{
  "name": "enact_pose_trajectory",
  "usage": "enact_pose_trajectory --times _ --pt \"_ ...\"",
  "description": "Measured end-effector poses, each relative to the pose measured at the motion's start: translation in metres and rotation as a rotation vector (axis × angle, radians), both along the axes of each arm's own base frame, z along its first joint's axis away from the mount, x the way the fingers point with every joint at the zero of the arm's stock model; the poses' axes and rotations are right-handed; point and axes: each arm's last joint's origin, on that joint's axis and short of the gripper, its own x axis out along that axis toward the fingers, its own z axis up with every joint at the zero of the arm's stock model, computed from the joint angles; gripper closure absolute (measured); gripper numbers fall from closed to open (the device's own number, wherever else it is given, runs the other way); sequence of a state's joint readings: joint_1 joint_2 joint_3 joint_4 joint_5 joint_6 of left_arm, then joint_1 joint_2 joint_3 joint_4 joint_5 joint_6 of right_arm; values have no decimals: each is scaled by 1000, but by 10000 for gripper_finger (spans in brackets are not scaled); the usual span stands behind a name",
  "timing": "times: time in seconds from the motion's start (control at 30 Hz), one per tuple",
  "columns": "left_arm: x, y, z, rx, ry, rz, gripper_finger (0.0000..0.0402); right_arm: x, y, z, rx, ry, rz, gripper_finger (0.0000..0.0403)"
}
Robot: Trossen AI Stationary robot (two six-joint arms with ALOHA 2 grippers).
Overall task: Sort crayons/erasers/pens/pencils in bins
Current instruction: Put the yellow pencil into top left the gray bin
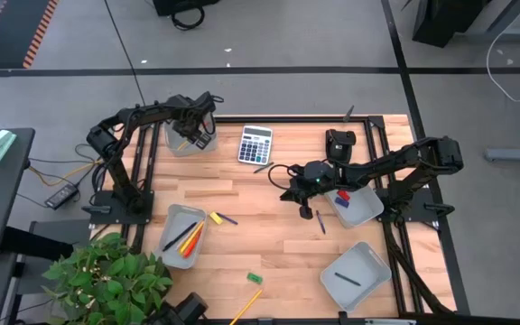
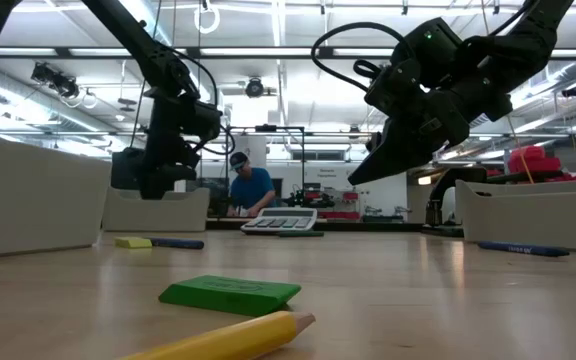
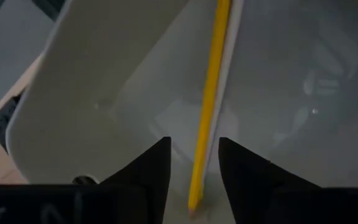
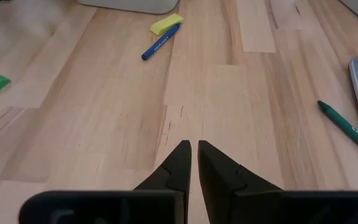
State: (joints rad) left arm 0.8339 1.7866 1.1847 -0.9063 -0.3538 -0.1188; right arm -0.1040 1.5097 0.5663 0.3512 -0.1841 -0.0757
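My left gripper (image 1: 201, 119) hangs open over the far-left bin (image 1: 186, 137). A yellow pencil (image 3: 209, 106) lies in that bin beside a pale one, passing between my fingers without touching them. My right gripper (image 4: 194, 149) is shut and empty, above the table's middle (image 1: 292, 191). On the table lie a yellow eraser (image 4: 166, 23) with a blue stick (image 4: 160, 42), a green eraser (image 2: 230, 293), a yellow pencil (image 2: 233, 340), a blue pen (image 1: 320, 221) and a green stick (image 4: 347, 127). The near-left bin (image 1: 181, 236) holds crayons. The right bin (image 1: 355, 206) holds erasers. The near-right bin (image 1: 355, 275) holds a pen.
A grey-white calculator (image 1: 255, 143) lies at the far middle and a black device (image 1: 339, 143) at the far right. A potted plant (image 1: 106, 275) stands off the near-left corner. A person (image 2: 248, 190) shows in the room behind the table.
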Motion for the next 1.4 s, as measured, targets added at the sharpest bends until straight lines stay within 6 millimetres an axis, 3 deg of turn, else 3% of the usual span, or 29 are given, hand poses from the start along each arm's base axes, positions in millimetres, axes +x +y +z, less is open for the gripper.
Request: enact_pose_trajectory --times 0.2,0.5,0.7,0.93,1.23,1.4 --pt "5 -13 12 2 -8 -34 251 0 0 -1 25 12 -16 365" --pt "32 -56 59 67 -235 -239 285 -1 -1 -1 74 27 -54 365" --pt "60 -94 65 -49 -345 -634 299 -1 -1 -2 100 31 -76 365" --pt "87 -131 69 -21 -443 -754 297 -2 4 -4 155 64 -90 365" --pt "109 -211 71 -70 -501 -949 287 -8 20 -12 107 174 -272 365" --pt "116 -253 74 -91 -586 -997 291 -8 20 0 131 119 -305 365"
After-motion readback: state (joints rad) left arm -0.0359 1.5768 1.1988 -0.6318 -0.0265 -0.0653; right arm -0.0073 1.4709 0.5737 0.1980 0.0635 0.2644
